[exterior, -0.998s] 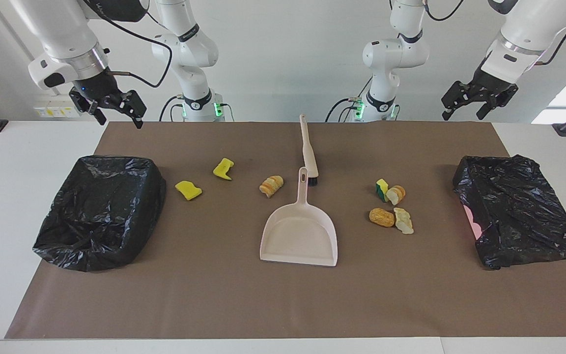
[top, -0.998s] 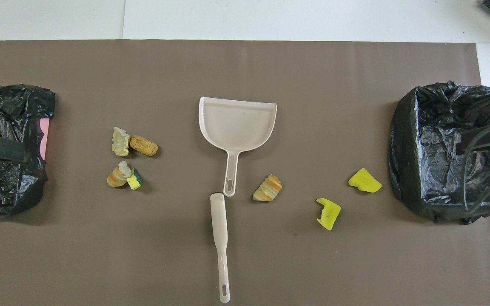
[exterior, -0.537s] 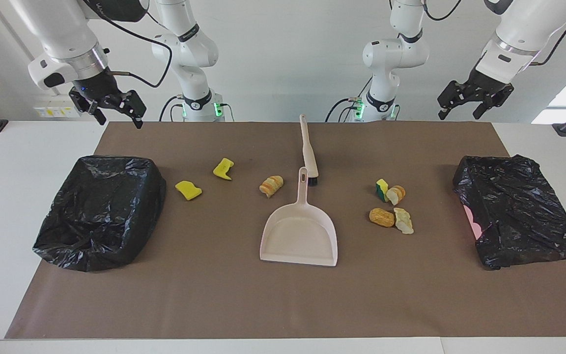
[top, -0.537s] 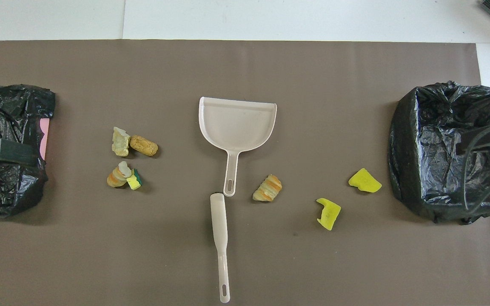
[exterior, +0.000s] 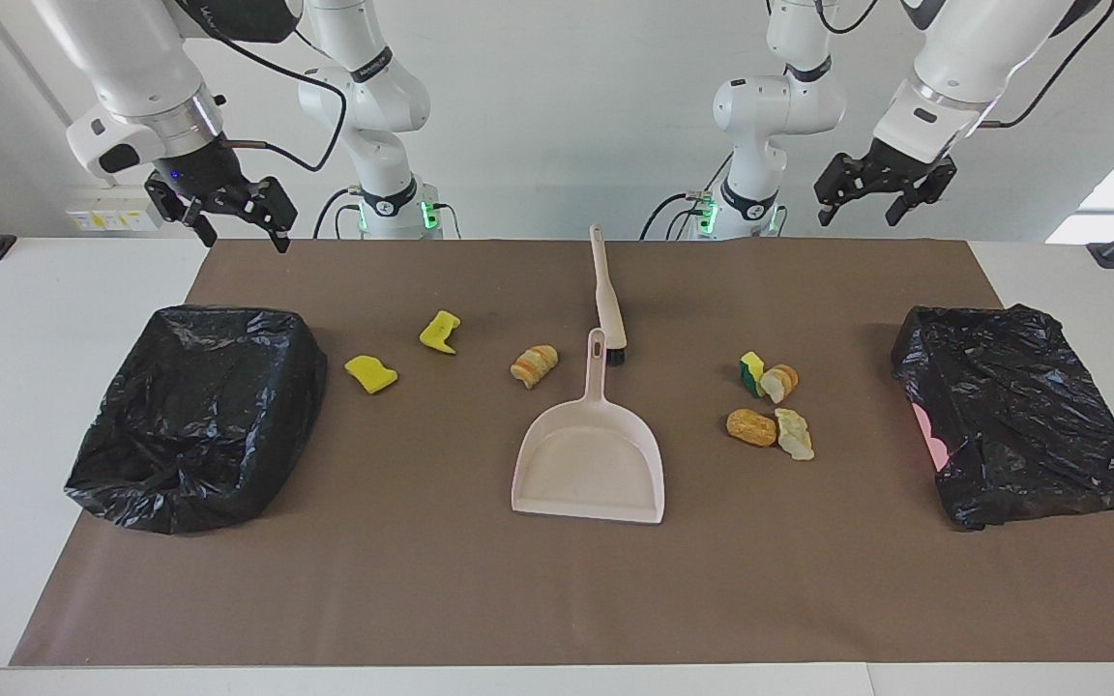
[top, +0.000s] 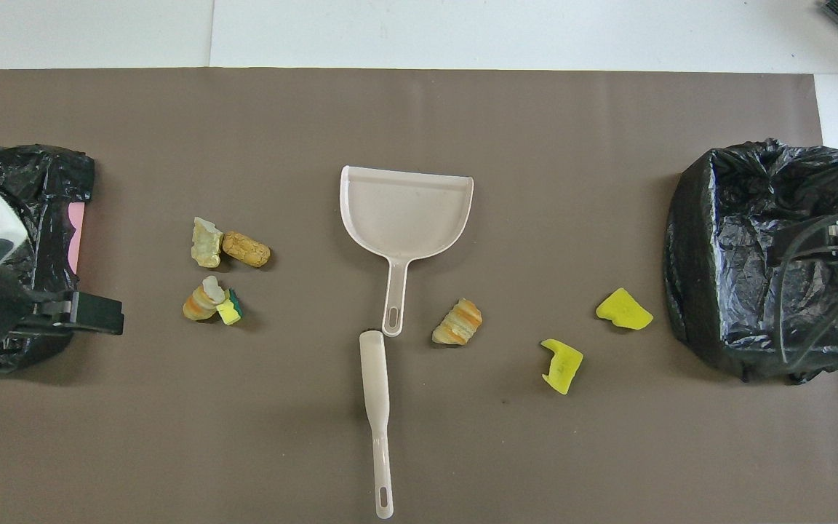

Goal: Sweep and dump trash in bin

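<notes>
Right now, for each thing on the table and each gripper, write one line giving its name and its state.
Dustpan: flat on the mat, empty.
Brush: lying flat, bristles by the dustpan's handle, unheld.
Trash: seven scraps loose on the mat, none swept.
Bin at the right arm's end: bag-lined, open.
Bin at the left arm's end: bag-lined, crumpled.
Left gripper: open, empty, raised.
Right gripper: open, empty, raised.

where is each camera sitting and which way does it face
Facing view: high across the table, looking at the robots; both arms and bases show, left gripper and right gripper raised.
Overhead view: above the robots' end, looking steeply down; gripper parts and the left arm's white wrist show at its edges.
Shared: dustpan, brush, trash, half a turn apart.
</notes>
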Controlling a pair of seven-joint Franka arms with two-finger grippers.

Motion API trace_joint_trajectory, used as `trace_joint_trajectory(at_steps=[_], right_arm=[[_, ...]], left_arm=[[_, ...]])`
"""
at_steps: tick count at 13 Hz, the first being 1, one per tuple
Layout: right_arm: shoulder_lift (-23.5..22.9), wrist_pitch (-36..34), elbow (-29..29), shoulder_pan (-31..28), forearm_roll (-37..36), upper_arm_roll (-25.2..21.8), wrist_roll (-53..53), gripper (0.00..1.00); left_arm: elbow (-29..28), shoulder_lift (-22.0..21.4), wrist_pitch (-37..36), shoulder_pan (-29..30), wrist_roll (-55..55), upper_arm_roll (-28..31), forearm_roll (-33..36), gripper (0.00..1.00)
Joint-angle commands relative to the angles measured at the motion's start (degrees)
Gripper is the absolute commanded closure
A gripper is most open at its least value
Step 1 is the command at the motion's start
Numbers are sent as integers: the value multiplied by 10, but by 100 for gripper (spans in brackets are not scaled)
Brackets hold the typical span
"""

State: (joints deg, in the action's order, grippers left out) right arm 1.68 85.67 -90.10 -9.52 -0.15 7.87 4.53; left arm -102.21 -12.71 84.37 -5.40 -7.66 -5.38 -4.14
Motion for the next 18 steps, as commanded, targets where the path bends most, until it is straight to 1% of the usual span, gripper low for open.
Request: trace_joint_trajectory(at_steps=[1, 4, 5, 7, 9, 12, 14, 15, 16, 18], right_arm=[[-2, 9, -10, 12, 6, 4, 3, 0], [-18, 24, -10, 42, 7, 4, 42, 0], [-26, 27, -11, 56, 7, 4, 62, 0], [-43, 41, -11, 78, 13, 4, 97, 0], [-59, 69, -10, 97, 17, 4, 124, 0], [-89, 107, -5, 133, 20, 4, 178, 0], [-111, 136, -4, 155, 38, 4, 214, 0], [-121, 149, -4, 165, 38, 4, 231, 0], [-136, 162, -3, 176, 37, 4, 247, 0], [-163, 201, 4, 207, 37, 4, 277, 0]], left_arm=[[-88, -67, 23, -32, -13, 7, -27, 0], [-117, -70, 48, -86, -46, 7, -36, 0], [-132, -69, 59, -114, -67, 7, -36, 0], [-170, -69, 104, -172, -119, 7, -37, 0], [-210, -70, 165, -223, -176, 7, -37, 0], [-247, -63, 224, -269, -220, 7, -51, 0], [-289, -59, 273, -320, -244, 7, -59, 0], [-307, -59, 297, -333, -251, 7, -59, 0], [-316, -48, 312, -347, -264, 6, -60, 0], [-327, 11, 355, -406, -302, 7, -60, 0]])
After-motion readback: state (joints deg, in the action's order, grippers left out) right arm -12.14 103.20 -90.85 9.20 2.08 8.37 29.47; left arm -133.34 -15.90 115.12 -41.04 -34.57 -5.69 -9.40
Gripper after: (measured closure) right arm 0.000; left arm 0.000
